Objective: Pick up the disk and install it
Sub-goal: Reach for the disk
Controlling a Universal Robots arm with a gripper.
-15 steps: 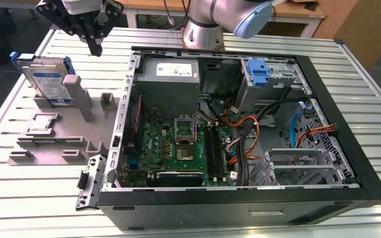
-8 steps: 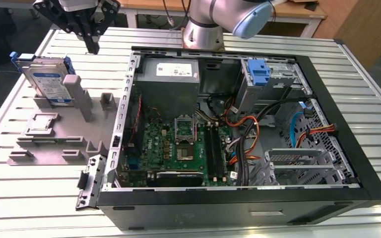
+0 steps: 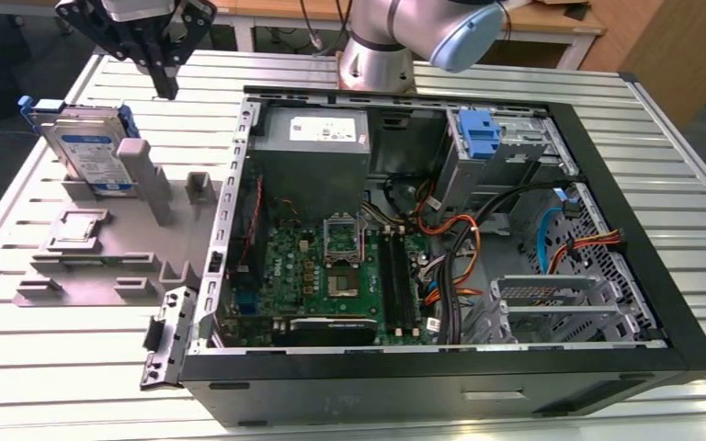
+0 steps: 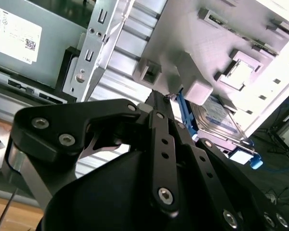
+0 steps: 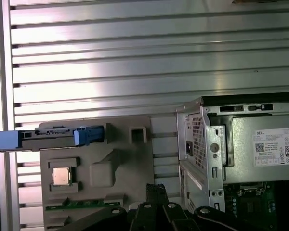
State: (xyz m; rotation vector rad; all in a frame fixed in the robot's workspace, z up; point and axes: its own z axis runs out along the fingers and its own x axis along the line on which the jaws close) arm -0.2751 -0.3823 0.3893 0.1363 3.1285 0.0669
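Status: task at its opening stage. Neither the pick-up nor the installation is done, judging by how things lie.

Tool: the gripper [image 3: 165, 90] hangs above the far edge of the table [image 3: 84, 386], near the corner on the exterior view's left. Its fingers are drawn together to a narrow point and hold nothing. In the second wrist view the tips [image 4: 156, 96] aim at the fixture beside the disk, without touching it.

Task item: the disk [image 3: 89, 152] stands upright on its short end in a slot of the grey fixture [image 3: 96, 266], at the fixture's far end, near that same corner of the table. It is a flat silver drive with a white-and-blue label, framed in a blue plastic carrier whose ends stick out past the drive (seen edge-on in the first wrist view [image 5: 53, 134]). It appears seated squarely; no tilt noted.

Destination: the open computer case [image 3: 451, 381] lies just beside the fixture, on the exterior view's right. A bare blue bracket [image 3: 482, 133] stands at its far wall. No drive is seen fitted in the case.
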